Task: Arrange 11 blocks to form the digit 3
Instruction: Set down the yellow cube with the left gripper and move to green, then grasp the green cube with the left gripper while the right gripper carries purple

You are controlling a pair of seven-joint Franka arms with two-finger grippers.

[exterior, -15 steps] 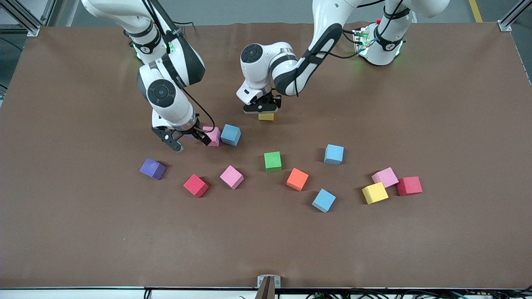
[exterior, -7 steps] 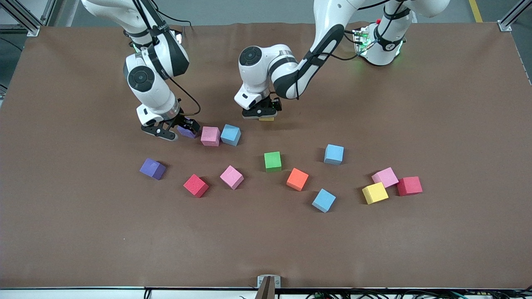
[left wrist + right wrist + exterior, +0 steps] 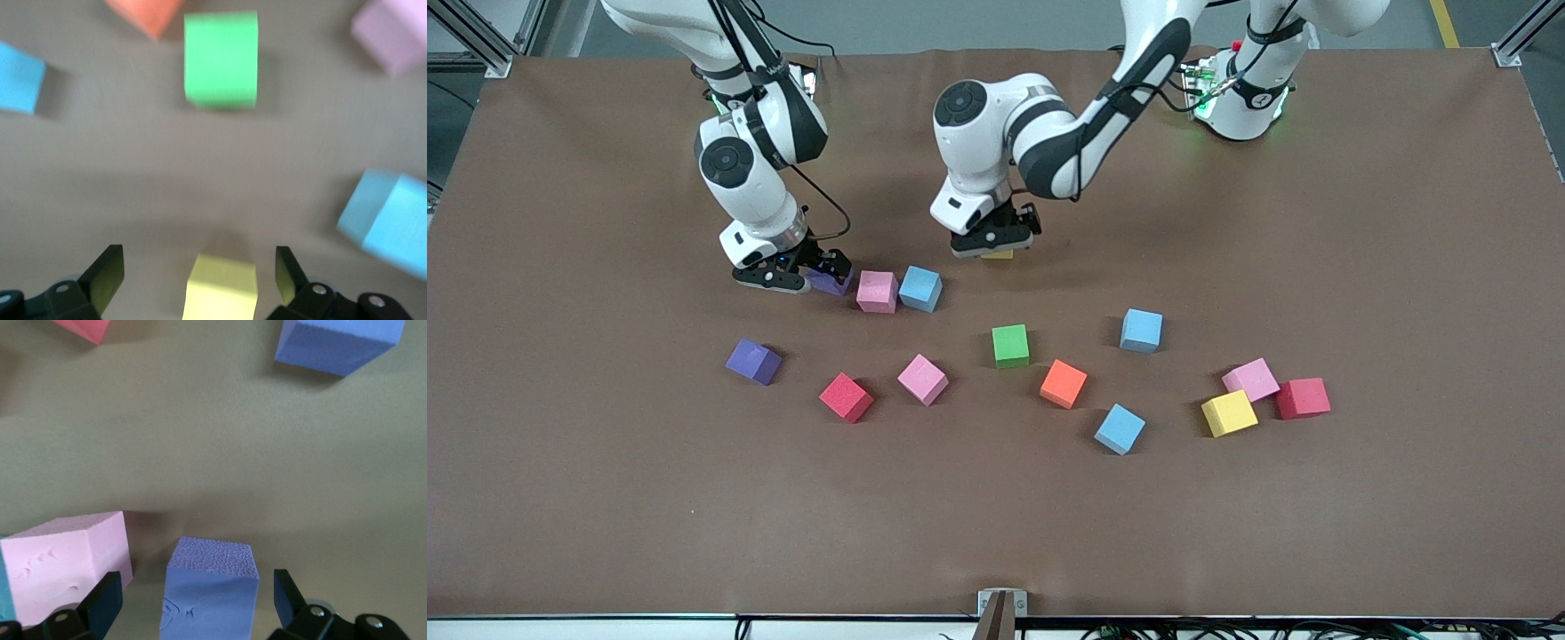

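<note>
No readable text, labels, brand names, numbers or signs appear anywhere in these views. The foam cubes and the brown worktop (image 3: pixel 996 533) carry no printing. The purple cube (image 3: pixel 210 590) and the pink cube (image 3: pixel 67 563) in the right wrist view show small pressed-in marks on one face, but these form no letters or digits. A dark marking on one robot arm is too small to read.
</note>
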